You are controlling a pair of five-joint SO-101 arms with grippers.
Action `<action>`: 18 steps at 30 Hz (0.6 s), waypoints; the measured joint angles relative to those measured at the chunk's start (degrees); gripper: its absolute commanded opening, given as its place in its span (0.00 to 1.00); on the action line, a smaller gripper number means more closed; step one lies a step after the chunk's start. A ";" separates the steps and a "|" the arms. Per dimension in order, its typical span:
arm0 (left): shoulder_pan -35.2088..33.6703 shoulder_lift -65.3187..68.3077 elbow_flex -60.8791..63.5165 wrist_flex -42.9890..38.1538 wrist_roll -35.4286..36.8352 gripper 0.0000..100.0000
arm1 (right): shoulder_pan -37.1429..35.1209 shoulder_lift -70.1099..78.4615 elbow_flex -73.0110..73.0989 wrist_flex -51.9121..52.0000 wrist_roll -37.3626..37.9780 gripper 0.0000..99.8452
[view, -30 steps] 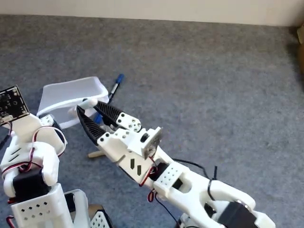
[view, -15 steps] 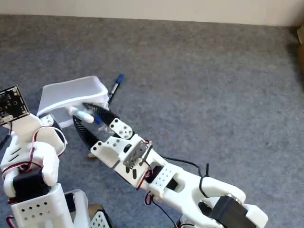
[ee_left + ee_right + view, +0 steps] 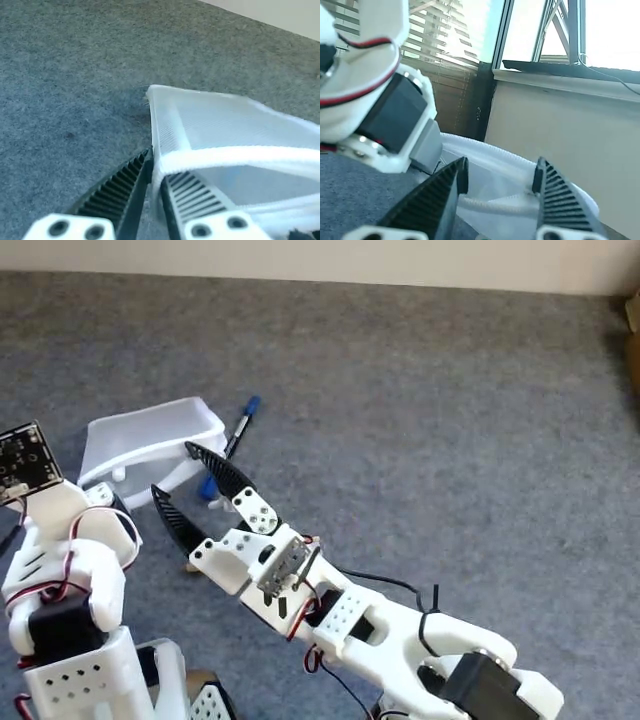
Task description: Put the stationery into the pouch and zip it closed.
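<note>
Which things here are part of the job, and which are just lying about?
Job: white translucent pouch; blue-capped pen beside it; left pincer shut on its rim; open right pincer.
Lying about: brown object at the surface's edge; window blinds.

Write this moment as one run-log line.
left gripper: shut on pouch rim | right gripper: open, at pouch mouth | blue-capped pen: on table beside pouch
</note>
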 measured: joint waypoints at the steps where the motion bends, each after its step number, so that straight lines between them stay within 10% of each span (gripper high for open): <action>1: 0.00 0.18 0.35 0.00 0.00 0.01 | 0.00 0.00 0.35 0.00 0.00 0.20; 9: 0.00 0.18 0.62 0.00 0.00 0.01 | 0.00 -9.85 5.36 3.34 0.00 0.20; 18: -2.99 0.18 0.62 0.00 0.00 0.01 | 4.57 -29.63 5.98 33.49 -14.68 0.20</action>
